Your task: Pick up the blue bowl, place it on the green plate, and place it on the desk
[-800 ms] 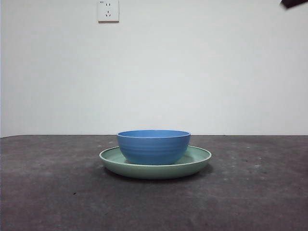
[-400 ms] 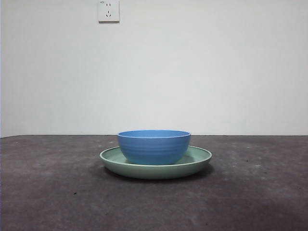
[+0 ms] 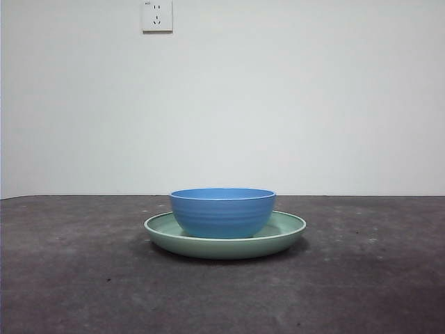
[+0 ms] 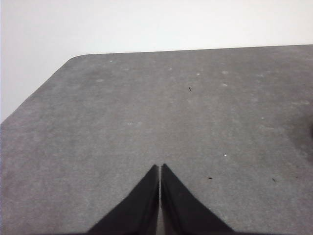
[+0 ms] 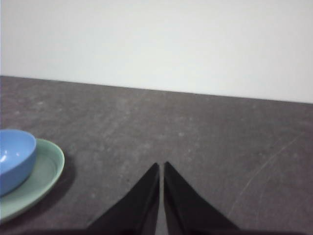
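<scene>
The blue bowl (image 3: 222, 212) sits upright in the middle of the green plate (image 3: 288, 233), and the plate lies flat on the worktop (image 3: 69, 278), roughly in the centre of the front view. Nothing touches either of them.

What has just changed is small but telling: a second ago a black tip of an arm showed at the upper right corner of the front view, and now that corner shows only white wall. Bowl and plate have not shifted at all across the three front pictures. So the arm has pulled clear and left the stack alone — which reads as the placing being done and the arms going back to rest.

The right pincer (image 5: 161, 166) has its two black jaws pressed together with only a hairline between them, and holds nothing; it hangs over bare worktop, with the bowl (image 5: 14, 159) and plate (image 5: 49, 171) well off to one side at the edge of its view. The left pincer (image 4: 160, 169) is likewise closed to a thin seam and empty, above an unoccupied stretch of worktop (image 4: 146, 107) near a rounded corner — neither bowl nor plate shows in its view.

Judging from how things lie, the bowl-on-plate step is complete and the set rests on the worktop; little if anything seems left to do.
</scene>
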Controlling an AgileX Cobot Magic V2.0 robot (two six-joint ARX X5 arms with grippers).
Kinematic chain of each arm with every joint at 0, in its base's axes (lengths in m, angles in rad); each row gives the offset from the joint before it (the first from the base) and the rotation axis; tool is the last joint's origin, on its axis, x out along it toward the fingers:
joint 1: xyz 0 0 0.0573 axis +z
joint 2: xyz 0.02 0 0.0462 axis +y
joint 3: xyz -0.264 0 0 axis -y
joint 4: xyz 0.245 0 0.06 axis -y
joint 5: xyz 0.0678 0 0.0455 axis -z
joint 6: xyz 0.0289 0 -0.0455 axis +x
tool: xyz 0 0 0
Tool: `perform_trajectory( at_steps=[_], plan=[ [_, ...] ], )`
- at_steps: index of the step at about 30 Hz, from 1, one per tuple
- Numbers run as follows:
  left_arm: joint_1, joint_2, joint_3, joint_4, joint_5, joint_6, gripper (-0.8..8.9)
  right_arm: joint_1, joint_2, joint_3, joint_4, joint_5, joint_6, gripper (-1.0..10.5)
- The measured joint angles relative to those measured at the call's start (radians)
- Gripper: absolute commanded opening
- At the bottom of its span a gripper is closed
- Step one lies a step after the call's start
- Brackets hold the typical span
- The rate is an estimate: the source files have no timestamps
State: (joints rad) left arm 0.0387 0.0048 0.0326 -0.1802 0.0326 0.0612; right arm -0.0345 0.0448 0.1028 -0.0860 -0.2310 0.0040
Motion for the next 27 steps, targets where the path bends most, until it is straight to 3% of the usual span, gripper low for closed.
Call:
perform_trajectory(
  at_steps=[7, 27],
  plan=[
    [0.000, 0.000, 0.000, 0.000, 0.000, 0.000, 0.08, 0.000, -0.040, -0.085, -0.001, 0.000, 0.020, 0.1],
    [0.000, 0.000, 0.000, 0.000, 0.000, 0.000, 0.08, 0.000, -0.040, -0.087, -0.068, -0.002, 0.057, 0.1]
  ],
)
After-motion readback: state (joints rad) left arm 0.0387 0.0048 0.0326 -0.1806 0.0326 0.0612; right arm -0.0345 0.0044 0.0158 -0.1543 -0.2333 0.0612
